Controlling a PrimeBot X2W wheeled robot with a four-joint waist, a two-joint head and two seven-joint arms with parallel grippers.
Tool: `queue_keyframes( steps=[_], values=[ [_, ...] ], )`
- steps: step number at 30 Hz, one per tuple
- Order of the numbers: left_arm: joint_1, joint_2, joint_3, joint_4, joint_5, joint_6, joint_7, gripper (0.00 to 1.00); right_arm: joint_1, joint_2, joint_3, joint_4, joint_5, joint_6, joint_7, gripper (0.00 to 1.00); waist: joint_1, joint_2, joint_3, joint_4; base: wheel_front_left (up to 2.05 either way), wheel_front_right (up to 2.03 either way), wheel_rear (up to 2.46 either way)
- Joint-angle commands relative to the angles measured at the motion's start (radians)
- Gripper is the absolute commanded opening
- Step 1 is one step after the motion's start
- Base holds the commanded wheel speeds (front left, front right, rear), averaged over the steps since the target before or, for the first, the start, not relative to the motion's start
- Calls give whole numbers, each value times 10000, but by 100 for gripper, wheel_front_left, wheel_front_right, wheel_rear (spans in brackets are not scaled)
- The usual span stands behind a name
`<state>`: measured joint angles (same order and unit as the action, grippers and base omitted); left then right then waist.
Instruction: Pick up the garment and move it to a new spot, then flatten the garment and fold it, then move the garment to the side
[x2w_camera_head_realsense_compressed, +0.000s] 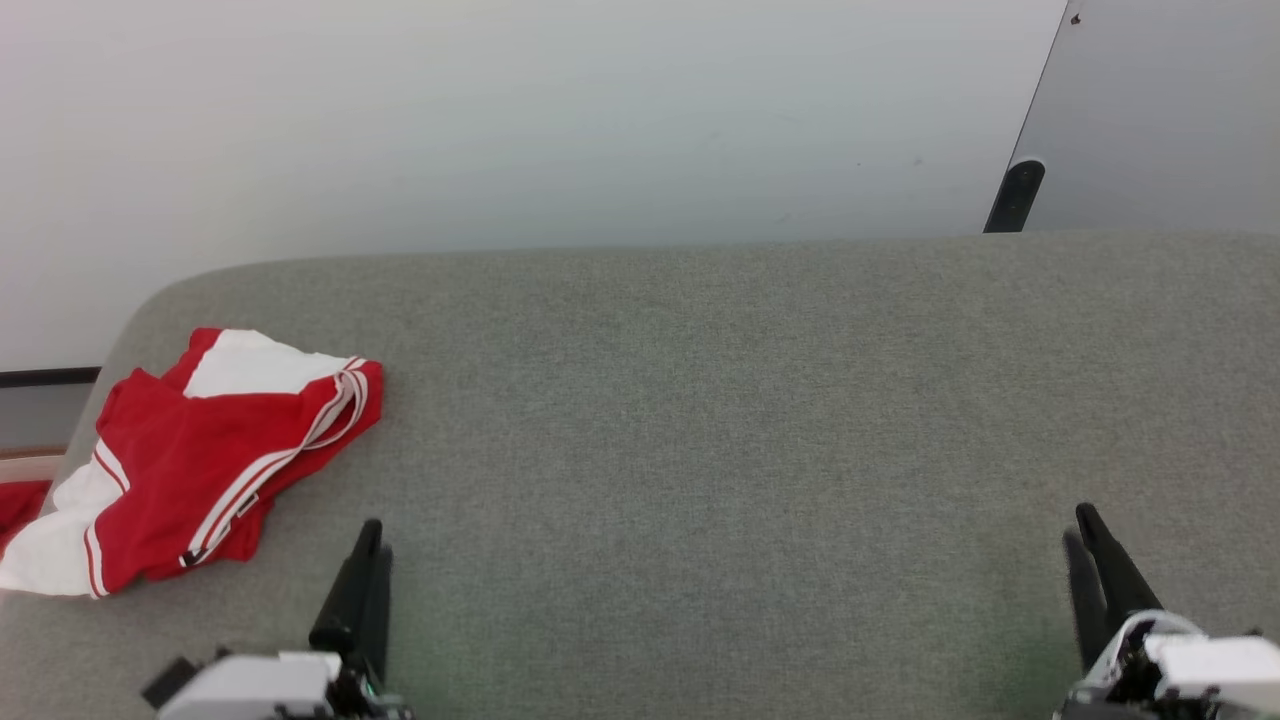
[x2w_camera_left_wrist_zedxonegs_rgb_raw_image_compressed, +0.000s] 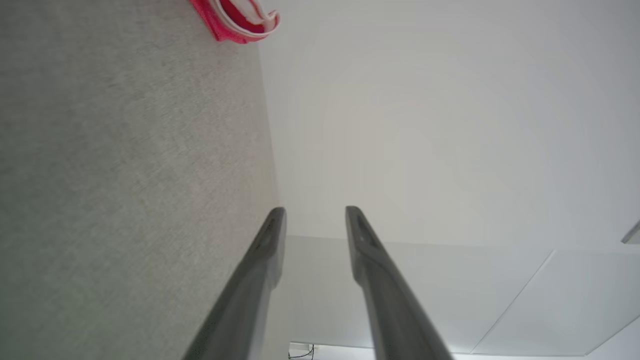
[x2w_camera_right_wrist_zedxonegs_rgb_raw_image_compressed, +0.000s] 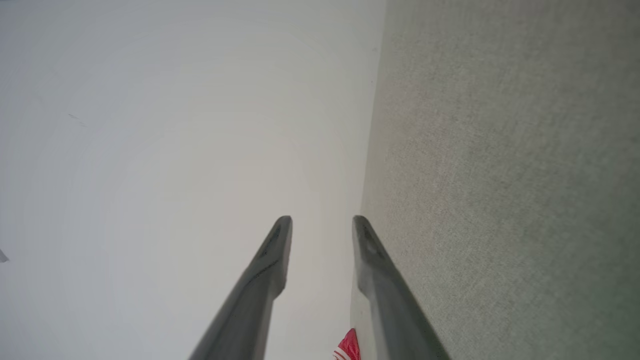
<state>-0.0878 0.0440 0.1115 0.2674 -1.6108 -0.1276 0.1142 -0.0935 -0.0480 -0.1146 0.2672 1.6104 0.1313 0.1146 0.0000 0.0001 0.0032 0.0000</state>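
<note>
The garment (x2w_camera_head_realsense_compressed: 200, 460), bright red with white sleeve ends and striped trim, lies crumpled at the left end of the grey fabric surface (x2w_camera_head_realsense_compressed: 700, 400), one white sleeve end at the surface's left edge. My left gripper (x2w_camera_head_realsense_compressed: 372, 535) stands just right of it and nearer me, apart from it, open and holding nothing. In the left wrist view the left gripper (x2w_camera_left_wrist_zedxonegs_rgb_raw_image_compressed: 315, 212) has its jaws parted, and the garment (x2w_camera_left_wrist_zedxonegs_rgb_raw_image_compressed: 240, 20) peeks in at the top. My right gripper (x2w_camera_head_realsense_compressed: 1085, 525) is at the far lower right, open and empty (x2w_camera_right_wrist_zedxonegs_rgb_raw_image_compressed: 322, 220). A scrap of the garment (x2w_camera_right_wrist_zedxonegs_rgb_raw_image_compressed: 348, 347) shows at that view's bottom.
A white wall (x2w_camera_head_realsense_compressed: 500, 120) rises behind the surface's far edge. At the top right a dark post (x2w_camera_head_realsense_compressed: 1015, 195) stands beside a grey panel (x2w_camera_head_realsense_compressed: 1170, 110). A bit of plain red cloth (x2w_camera_head_realsense_compressed: 18, 505) shows past the surface's left edge.
</note>
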Motion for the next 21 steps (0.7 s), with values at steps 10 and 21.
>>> queue_keyframes(
  steps=[10,21],
  values=[
    [187,69,-74,-54,423,-2,-409,100,70,-16,237,55,-196,-1,-406,100,0,-1,-1,7,0,0,0],
    [131,321,-199,-105,1686,8,-944,100,-218,-210,529,169,-1276,-2,-939,100,0,-1,2,13,0,0,0]
  ],
)
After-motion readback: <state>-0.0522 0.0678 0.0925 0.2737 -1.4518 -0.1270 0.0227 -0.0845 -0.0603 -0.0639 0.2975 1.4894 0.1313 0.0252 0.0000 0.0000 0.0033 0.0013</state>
